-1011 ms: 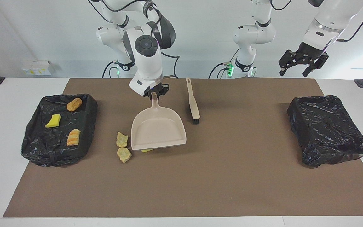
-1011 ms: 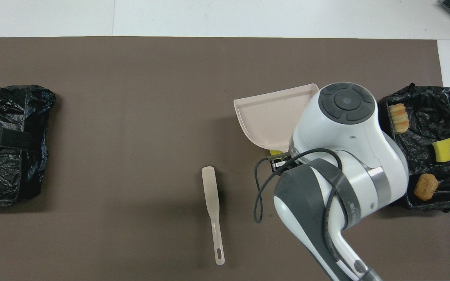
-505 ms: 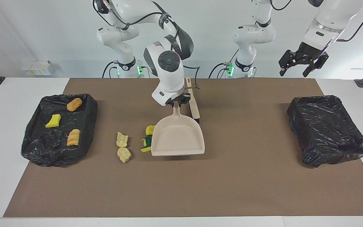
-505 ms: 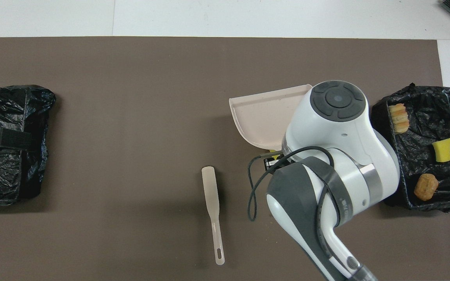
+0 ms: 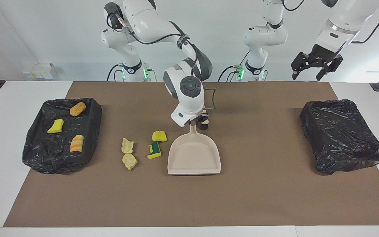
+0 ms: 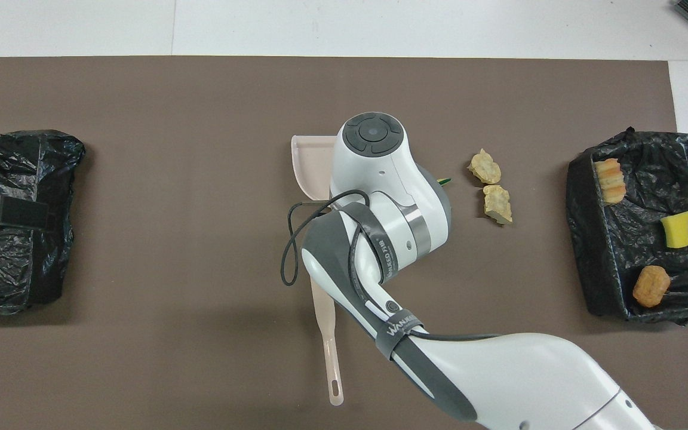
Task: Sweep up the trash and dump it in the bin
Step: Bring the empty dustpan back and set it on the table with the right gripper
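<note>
Gripping dustpan handle w/ right gripper clamped, beside sponge scraps; left gripper hanging wide open over bin

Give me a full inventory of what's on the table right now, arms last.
Bins: two, black-lined; one at the right arm's end, one at the left arm's end.
Scraps in bin: three; orange-brown lump, yellow sponge, striped beige lump, all in the right arm's end bin.
Scraps on mat: four; two pale beige lumps, yellow sponge, yellow-and-green sponge, between that bin and the dustpan.
Dustpan: one, beige, mid-mat.
Brush: one, beige, nearer the robots, partly hidden.
Mat: one, brown.
Right gripper: shut on the dustpan's handle.
Left gripper: open, waiting above its end of the table.
</note>
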